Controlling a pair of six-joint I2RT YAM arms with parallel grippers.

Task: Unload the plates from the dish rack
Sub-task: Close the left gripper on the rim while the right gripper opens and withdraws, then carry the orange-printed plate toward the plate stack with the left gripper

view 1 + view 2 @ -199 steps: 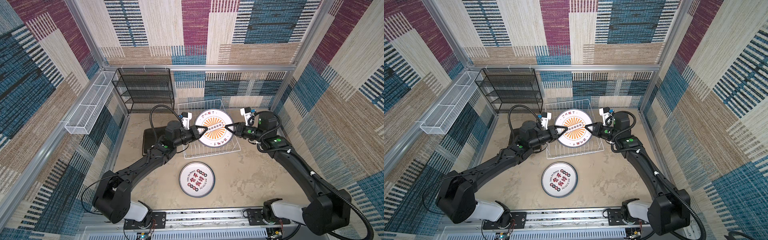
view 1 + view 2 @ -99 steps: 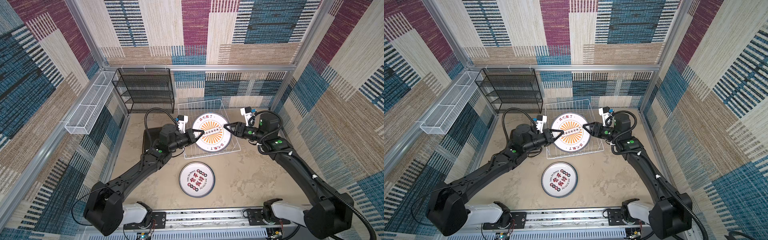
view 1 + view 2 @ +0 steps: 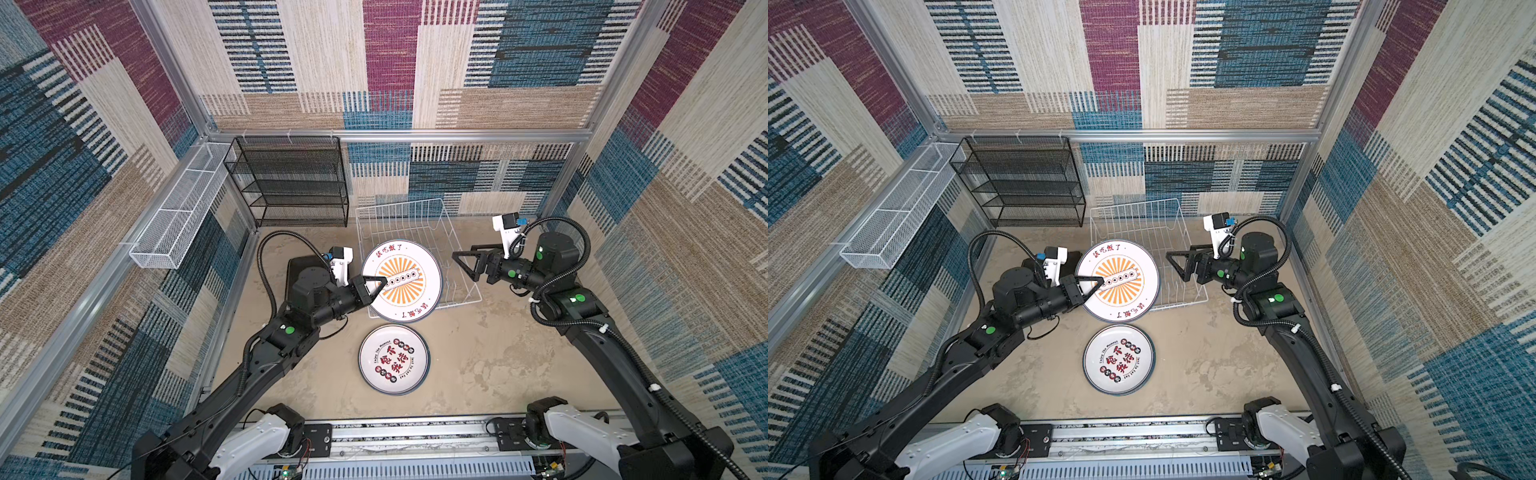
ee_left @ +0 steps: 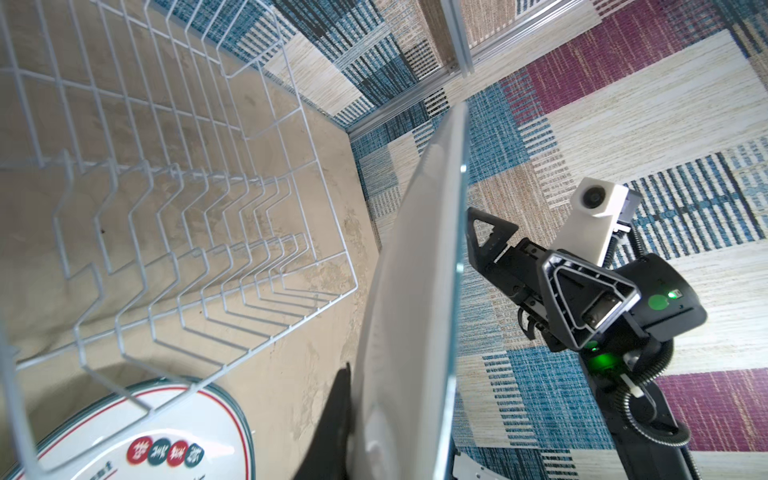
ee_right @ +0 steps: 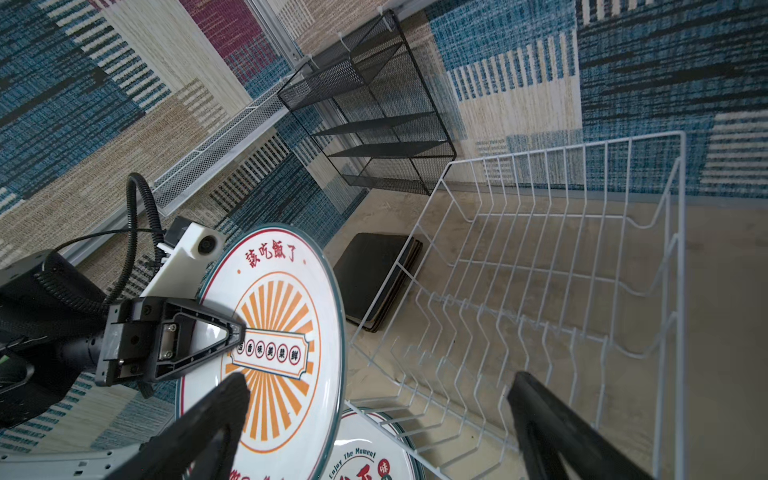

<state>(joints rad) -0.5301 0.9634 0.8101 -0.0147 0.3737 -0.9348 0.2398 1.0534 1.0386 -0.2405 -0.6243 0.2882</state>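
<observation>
My left gripper [image 3: 380,286] [image 3: 1096,284] is shut on the rim of a round white plate [image 3: 409,266] [image 3: 1125,266] with an orange sunburst. The plate hangs tilted over the front left corner of the dish rack [image 3: 415,216] [image 3: 1142,216]. It shows edge-on [image 4: 415,291] in the left wrist view. No plates stand between the rack's tines [image 5: 540,249]. My right gripper [image 3: 465,266] [image 5: 378,386] is open to the right of the rack, apart from the plate. A second round plate [image 3: 394,359] [image 3: 1119,359] lies flat in front of the rack. Black square plates [image 5: 374,278] are stacked left of the rack.
A black mesh shelf unit [image 3: 291,183] stands at the back left. A long white mesh basket [image 3: 174,216] hangs on the left wall. The metal rail [image 3: 395,432] carrying the arm bases runs along the front edge.
My right gripper let go of the sunburst plate, opened wide and drew back to the right. My left gripper carried the plate leftward and toward the front.
</observation>
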